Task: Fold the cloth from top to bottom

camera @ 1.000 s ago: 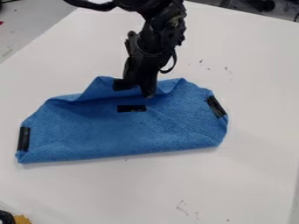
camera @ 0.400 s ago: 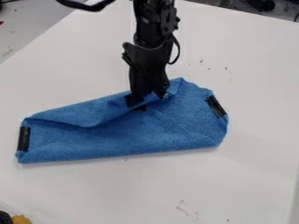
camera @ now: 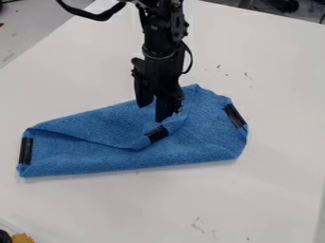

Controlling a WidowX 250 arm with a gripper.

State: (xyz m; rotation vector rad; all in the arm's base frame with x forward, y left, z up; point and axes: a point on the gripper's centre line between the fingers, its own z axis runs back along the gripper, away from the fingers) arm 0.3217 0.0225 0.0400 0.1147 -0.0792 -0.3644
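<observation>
My gripper (camera: 154, 112) hangs over the upper middle of the blue cloth, its two fingers apart with a gap between them; it is open. The blue cloth (camera: 196, 137) lies wide across the table, with black tape strips near its left and right ends. Its top part is folded down over the middle as a flap (camera: 111, 121), which ends in a point marked by a black tape patch (camera: 157, 133), just below the fingertips. Whatever lies beneath the flap is hidden.
The white table (camera: 254, 199) surrounds the cloth, with a few small dark marks on it. At the lower left corner are a yellow item (camera: 23, 238) and a dark round one beside it.
The cloth's top edge with its tape patch has come down toward the front, covering the middle. The gripper shifted right, then slightly back left and downward, and now stands open above the patch.
</observation>
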